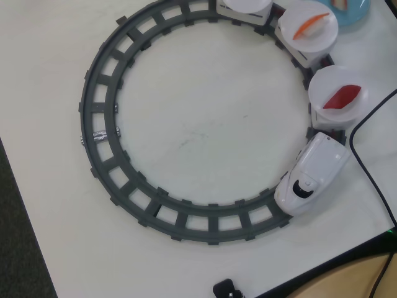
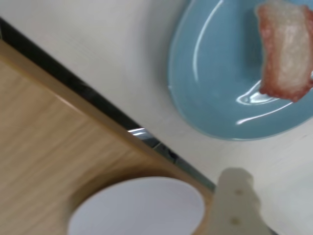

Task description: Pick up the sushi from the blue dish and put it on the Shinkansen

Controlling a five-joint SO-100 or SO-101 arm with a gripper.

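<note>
One of the fingers (image 2: 237, 205) shows (spread unclear) beside blue dish (image 2: 215, 93), sushi (image 2: 286, 49).

sushi (image 2: 286, 49) cut off right, blue dish (image 2: 215, 73) cropped

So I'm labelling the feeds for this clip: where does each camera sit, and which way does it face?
Overhead view: fixed above, looking straight down on the grey ring track and the Shinkansen; no arm shows.
Wrist view: rides the arm, looking down at the sushi on the blue dish; one pale fingertip shows.
Shared: the blue dish, cut off at the overhead view's top edge.
</note>
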